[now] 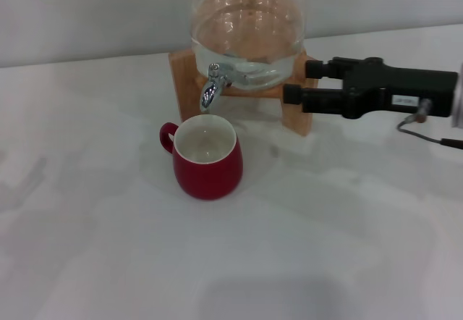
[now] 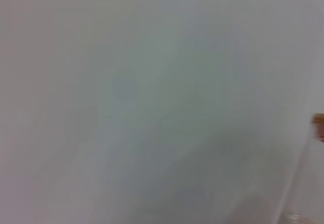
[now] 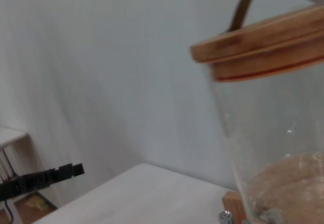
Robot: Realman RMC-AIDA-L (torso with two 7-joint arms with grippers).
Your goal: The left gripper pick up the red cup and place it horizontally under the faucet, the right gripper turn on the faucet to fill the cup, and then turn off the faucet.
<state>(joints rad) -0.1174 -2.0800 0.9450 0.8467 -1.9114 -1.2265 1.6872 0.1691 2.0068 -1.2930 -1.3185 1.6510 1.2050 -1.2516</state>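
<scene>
The red cup stands upright on the white table, its handle toward the robot's left and its white inside showing. Just above its far rim hangs the spout of the silver faucet. My right gripper reaches in from the right, level with the faucet and a short way to its right, in front of the wooden stand. It is open with nothing between its fingers. A slim black claw, my left gripper, shows far off in the right wrist view, away from the cup.
The faucet belongs to a glass water jar on a wooden stand. The jar's wooden lid shows in the right wrist view. A grey wall stands behind the white table. A cable trails from the right wrist.
</scene>
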